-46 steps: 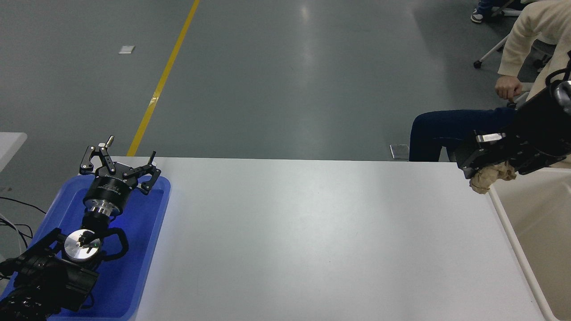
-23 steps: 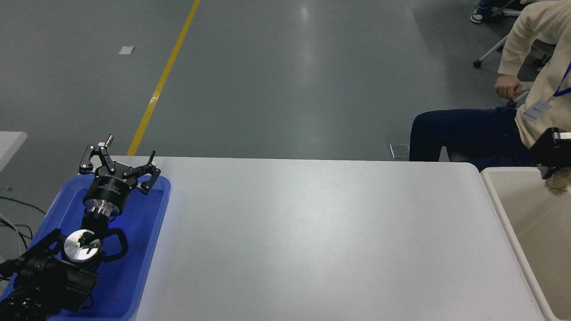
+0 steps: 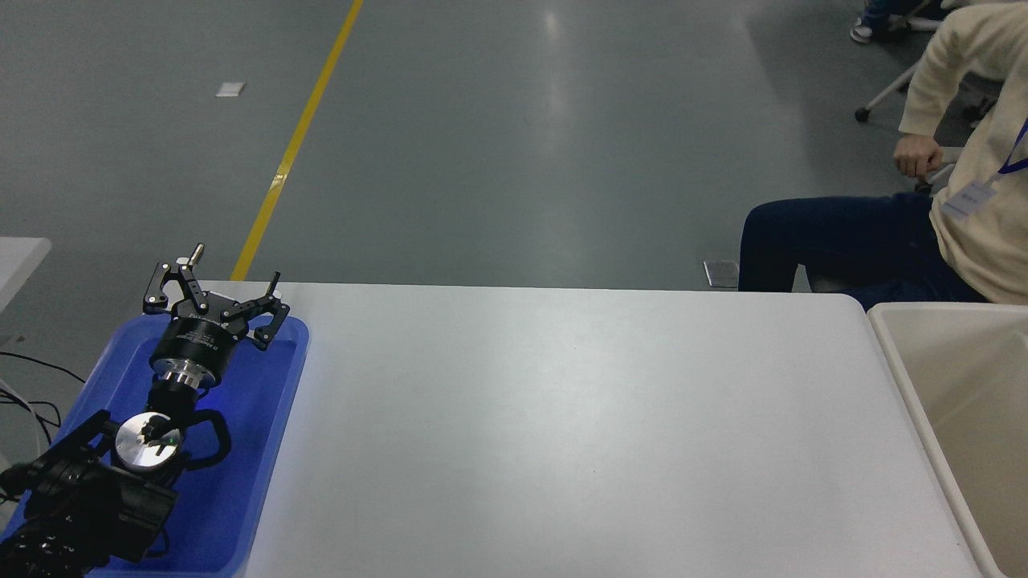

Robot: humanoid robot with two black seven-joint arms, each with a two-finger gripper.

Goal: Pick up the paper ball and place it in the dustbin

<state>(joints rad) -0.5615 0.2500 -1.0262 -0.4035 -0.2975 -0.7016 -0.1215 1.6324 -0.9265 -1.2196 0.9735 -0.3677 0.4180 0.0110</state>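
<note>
The cream-beige dustbin (image 3: 899,365) stands at the table's right end, cut off by the picture's right edge; the part of its inside that shows holds nothing. The paper ball is out of view. My right arm and gripper are out of view too. At the lower left my left gripper (image 3: 215,291) is parked over the blue tray (image 3: 273,417), its fingers spread open and holding nothing.
A person in a cream sweater and dark trousers (image 3: 835,241) sits at the far right corner, close behind the dustbin. The white table (image 3: 562,433) spans the middle. A yellow floor line (image 3: 297,140) runs beyond the table.
My right gripper, shut on the paper ball, moved right over the dustbin and left the picture with it. The left arm stayed parked.
</note>
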